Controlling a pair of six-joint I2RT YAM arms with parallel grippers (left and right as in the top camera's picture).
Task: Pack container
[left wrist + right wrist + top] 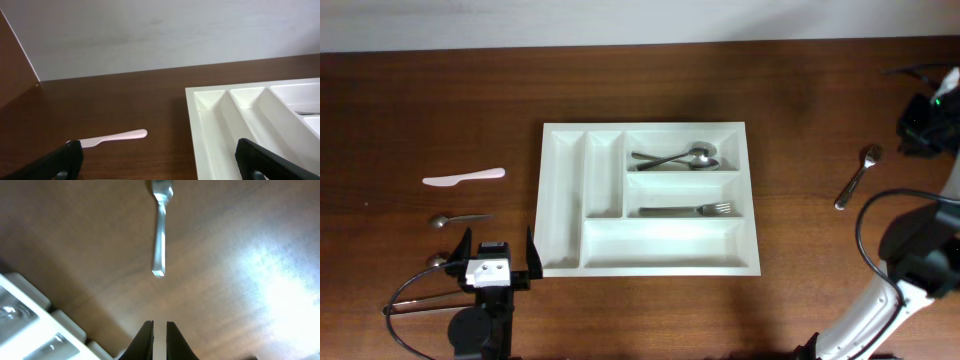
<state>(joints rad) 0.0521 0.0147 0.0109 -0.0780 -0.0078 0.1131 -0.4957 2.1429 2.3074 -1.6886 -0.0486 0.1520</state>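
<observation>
The white container (pixel 564 200) lies mid-table. Two spoons (pixel 678 158) rest in its upper right compartment and a fork (pixel 688 210) in the one below. My left gripper (pixel 497 240) is open and empty, raised at the container's front left corner; in the left wrist view (pixel 162 167) the container's rim (pixel 199 125) is on the right. A pale plastic knife (pixel 463 178) shows ahead of it (pixel 114 138). My right gripper (pixel 160 330) is shut and empty, high above the table, with a loose metal spoon (pixel 159 235) ahead of it, also seen overhead (pixel 858 176).
A small metal spoon (pixel 460 218) and another spoon (pixel 438 260) lie left of the left gripper. The right arm (pixel 910 250) rises at the right edge beside cables (pixel 918 72). A container corner (pixel 30 315) shows at the lower left of the right wrist view.
</observation>
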